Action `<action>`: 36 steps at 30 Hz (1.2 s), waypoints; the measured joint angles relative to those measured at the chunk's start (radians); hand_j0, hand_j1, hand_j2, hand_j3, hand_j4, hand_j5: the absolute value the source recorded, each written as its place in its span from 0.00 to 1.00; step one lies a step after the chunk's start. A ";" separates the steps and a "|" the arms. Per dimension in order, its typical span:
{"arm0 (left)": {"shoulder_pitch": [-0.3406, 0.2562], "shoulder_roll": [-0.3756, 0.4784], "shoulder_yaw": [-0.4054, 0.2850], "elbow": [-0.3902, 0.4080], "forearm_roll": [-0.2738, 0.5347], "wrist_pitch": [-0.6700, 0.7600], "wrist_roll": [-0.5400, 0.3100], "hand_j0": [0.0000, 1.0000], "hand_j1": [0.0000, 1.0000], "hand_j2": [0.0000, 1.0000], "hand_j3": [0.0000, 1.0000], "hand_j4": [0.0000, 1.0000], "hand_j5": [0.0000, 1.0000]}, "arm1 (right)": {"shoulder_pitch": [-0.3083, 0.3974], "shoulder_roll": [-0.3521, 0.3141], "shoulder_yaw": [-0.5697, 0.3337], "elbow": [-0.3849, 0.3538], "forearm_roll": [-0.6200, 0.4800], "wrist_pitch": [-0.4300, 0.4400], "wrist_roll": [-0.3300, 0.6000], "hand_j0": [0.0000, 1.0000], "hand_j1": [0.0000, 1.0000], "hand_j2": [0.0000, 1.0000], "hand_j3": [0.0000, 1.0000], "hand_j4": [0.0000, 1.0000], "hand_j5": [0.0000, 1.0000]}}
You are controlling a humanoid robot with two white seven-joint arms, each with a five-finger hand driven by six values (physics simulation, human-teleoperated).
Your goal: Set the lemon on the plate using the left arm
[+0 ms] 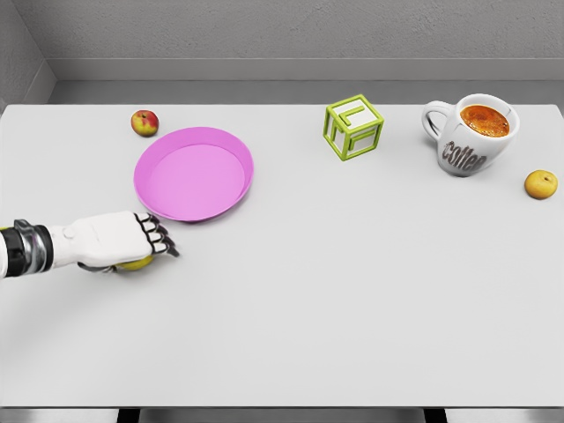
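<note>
A pink plate [231, 150] lies on the white table at the upper left. Just below its near rim my left hand [152, 240] reaches in from the left edge, palm down, fingers curled over a yellow lemon [135, 263]. Only a sliver of the lemon shows under the palm, and it seems to rest on the table. The hand's fingertips almost touch the plate's rim. The right arm does not appear.
A red-yellow apple [144, 123] sits behind the plate at the left. A green open-frame cube [353, 127] stands at the back centre. At the back right are a white coffee mug [471, 134] and an orange fruit [540, 184].
</note>
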 measured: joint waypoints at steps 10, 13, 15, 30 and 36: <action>-0.002 -0.001 -0.001 0.000 -0.021 0.000 0.000 0.73 0.73 0.73 0.73 0.73 0.73 | 0.000 0.000 0.000 0.000 0.000 0.000 0.000 1.00 1.00 1.00 1.00 1.00 1.00; 0.000 -0.001 0.000 0.001 -0.024 0.001 0.001 0.73 0.73 0.73 0.73 0.73 0.73 | 0.000 0.000 0.000 0.000 0.000 0.000 0.000 1.00 1.00 1.00 1.00 1.00 1.00; 0.000 -0.001 0.000 0.001 -0.024 0.001 0.001 0.73 0.73 0.73 0.73 0.73 0.73 | 0.000 0.000 0.000 0.000 0.000 0.000 0.000 1.00 1.00 1.00 1.00 1.00 1.00; -0.035 0.000 0.015 0.004 -0.010 0.000 0.000 0.70 0.70 0.70 0.70 0.70 0.70 | 0.000 0.000 0.000 0.000 0.000 0.000 0.000 1.00 1.00 1.00 1.00 1.00 1.00; -0.043 -0.001 0.016 0.011 -0.008 0.000 0.000 0.70 0.70 0.70 0.70 0.70 0.70 | 0.000 0.000 0.000 0.000 0.000 0.000 0.000 1.00 1.00 1.00 1.00 1.00 1.00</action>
